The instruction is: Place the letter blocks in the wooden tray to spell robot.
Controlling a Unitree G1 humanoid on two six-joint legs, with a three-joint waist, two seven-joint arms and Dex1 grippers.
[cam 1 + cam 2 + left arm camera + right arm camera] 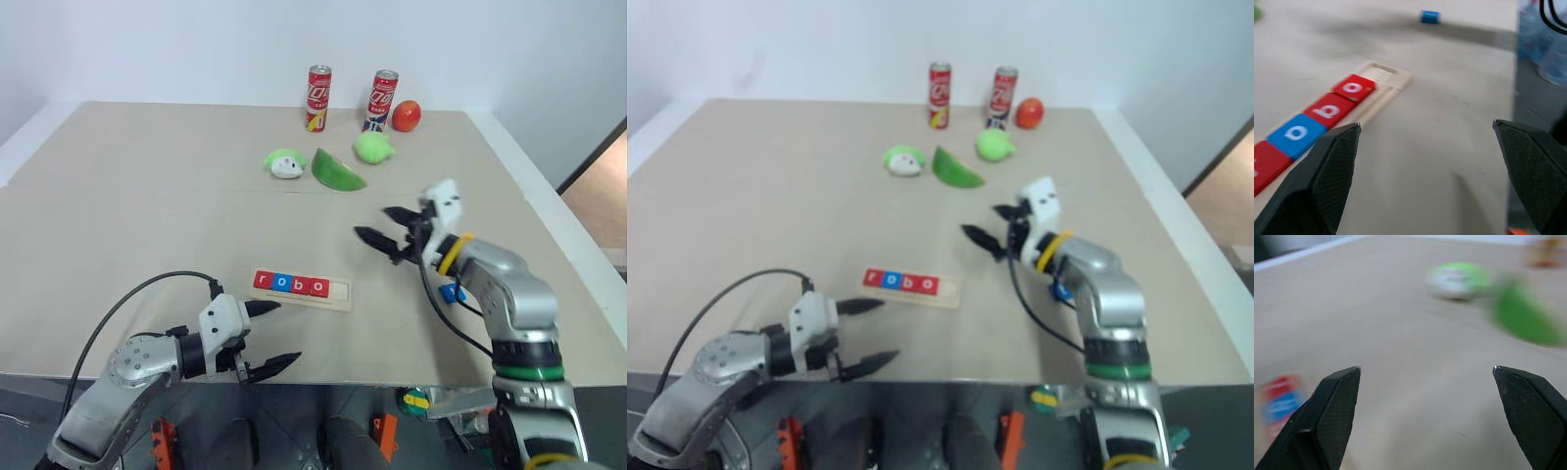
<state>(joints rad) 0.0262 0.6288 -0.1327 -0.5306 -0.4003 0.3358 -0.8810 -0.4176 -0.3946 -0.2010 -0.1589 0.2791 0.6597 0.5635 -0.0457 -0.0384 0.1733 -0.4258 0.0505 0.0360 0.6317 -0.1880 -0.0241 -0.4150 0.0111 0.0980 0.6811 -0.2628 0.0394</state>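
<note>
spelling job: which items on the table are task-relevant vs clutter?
Job:
- wooden tray, last slot bare
- four letter blocks in tray reading r, o, b, o
- loose blue block on the table beside the right arm

Lying about:
- two red cans
- red round fruit
- green wedge
- two green plush toys

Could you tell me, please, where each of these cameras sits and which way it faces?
Left eye view: head camera, looking forward and down over the table; both arms show, left gripper and right gripper open.
Right eye view: the other eye beside it, same scene.
Left wrist view: looks along its own fingers at the wooden tray and a loose blue block.
Right wrist view: looks along its own fingers across the table.
Shared: tray with four letter blocks in head and left wrist views.
</note>
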